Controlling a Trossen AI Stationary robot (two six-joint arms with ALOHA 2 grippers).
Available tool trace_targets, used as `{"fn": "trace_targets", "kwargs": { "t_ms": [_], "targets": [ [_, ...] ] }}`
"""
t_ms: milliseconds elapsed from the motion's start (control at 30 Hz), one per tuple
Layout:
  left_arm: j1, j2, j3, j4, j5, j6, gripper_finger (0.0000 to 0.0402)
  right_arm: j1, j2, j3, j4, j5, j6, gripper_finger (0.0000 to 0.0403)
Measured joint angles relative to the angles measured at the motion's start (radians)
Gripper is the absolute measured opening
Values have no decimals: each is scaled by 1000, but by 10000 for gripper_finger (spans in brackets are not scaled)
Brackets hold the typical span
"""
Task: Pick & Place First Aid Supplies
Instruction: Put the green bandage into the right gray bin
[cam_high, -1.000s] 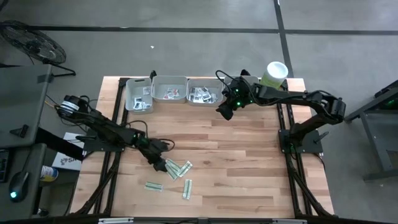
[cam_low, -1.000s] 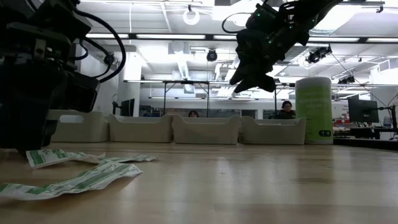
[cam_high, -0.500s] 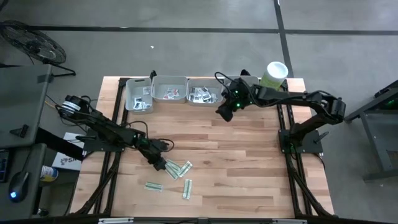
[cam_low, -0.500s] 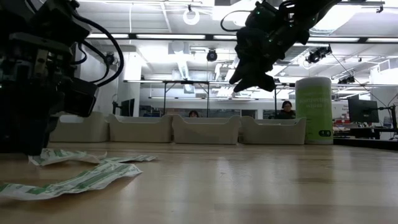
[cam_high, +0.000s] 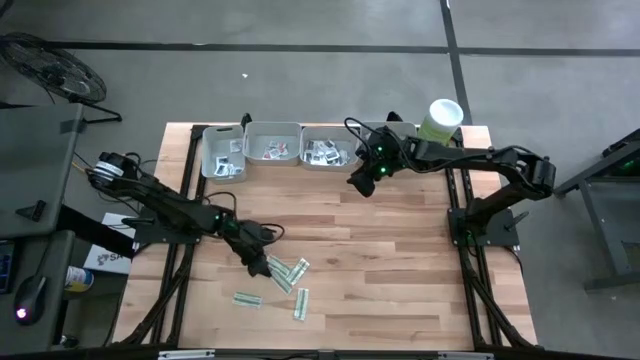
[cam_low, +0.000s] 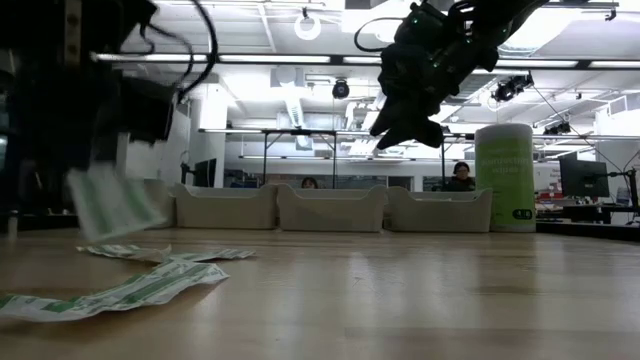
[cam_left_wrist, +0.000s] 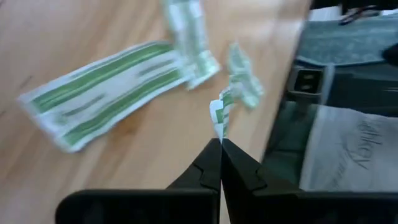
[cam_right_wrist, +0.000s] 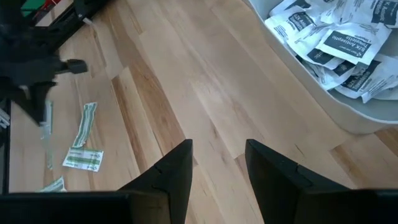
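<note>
Left gripper (cam_left_wrist: 220, 144) is clamped on a green-white strip sachet (cam_left_wrist: 221, 111) lifted clear above the loose sachets (cam_high: 288, 273) on the table (cam_high: 400, 260), while the right gripper (cam_right_wrist: 217, 163) hangs open beside the trays (cam_high: 272, 148).

mid-table bare | trays (cam_high: 272, 145), tub (cam_high: 441, 118) line far edge

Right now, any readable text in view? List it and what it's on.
"BZK Antiseptic": on a white sachet in the tray; the lines under it are too small to read.
Green strips on the table: print blurred, unreadable.
Held strip in the left gripper: blurred, unreadable.
Tub: label too small to read.
White sheet beyond the table edge: a script word, unreadable.
</note>
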Motion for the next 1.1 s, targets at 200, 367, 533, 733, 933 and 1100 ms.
{"fn": "trace_targets", "kwargs": {
  "t_ms": [200,367,533,733,933,1100],
  "targets": [
    [0,-82,64,-55,-51,56,1,6,0,0,-4,-15,11,142],
    [1,-139,136,-192,-242,144,0,32,0,0,6,-36,13,142],
    [1,-158,206,-294,-487,208,0,72,0,0,51,-53,11,142],
    [2,-158,267,-309,-755,307,0,124,0,0,139,-53,10,142],
    [2,-158,323,-309,-957,410,0,167,0,0,235,-53,-1,142],
    [2,-158,359,-282,-1044,523,0,194,0,0,324,-53,-15,142]
  ]
}}
